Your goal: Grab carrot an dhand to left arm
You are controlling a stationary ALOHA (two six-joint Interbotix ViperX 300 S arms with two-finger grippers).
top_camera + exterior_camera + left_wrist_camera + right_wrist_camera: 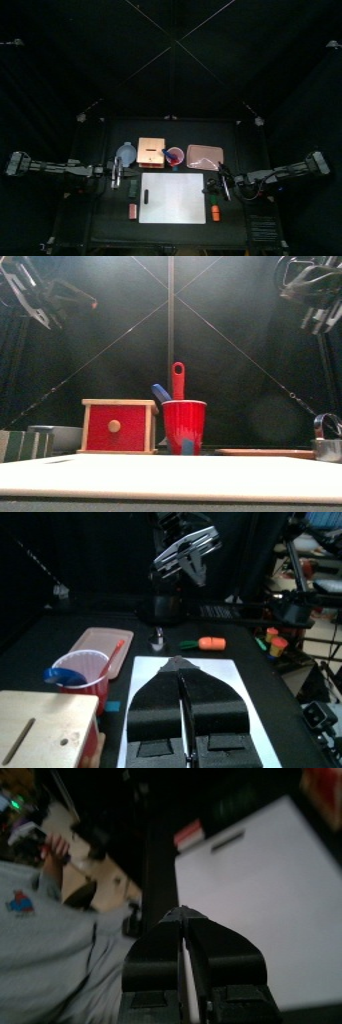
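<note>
My left tool (185, 664): jaws pressed together, nothing in it, hanging off the left edge of the white board (175, 197). My right tool (183, 916): jaws closed too, empty, up off the desk (234, 225) by the board's right edge.

Carrot (207, 643) lies on the bare desk just past the board's far end as seen from the left wrist, apart from both tools. In the top view it is the orange piece (214, 212) by the board's right edge, near my right tool. A darker red-orange piece (131, 211) sits off the board's left edge.

Behind the board: red cup (183, 426) with a red and a blue handle sticking out, wooden box with red front (116, 426) beside it, pinkish tray (203, 156) to the right of them.
</note>
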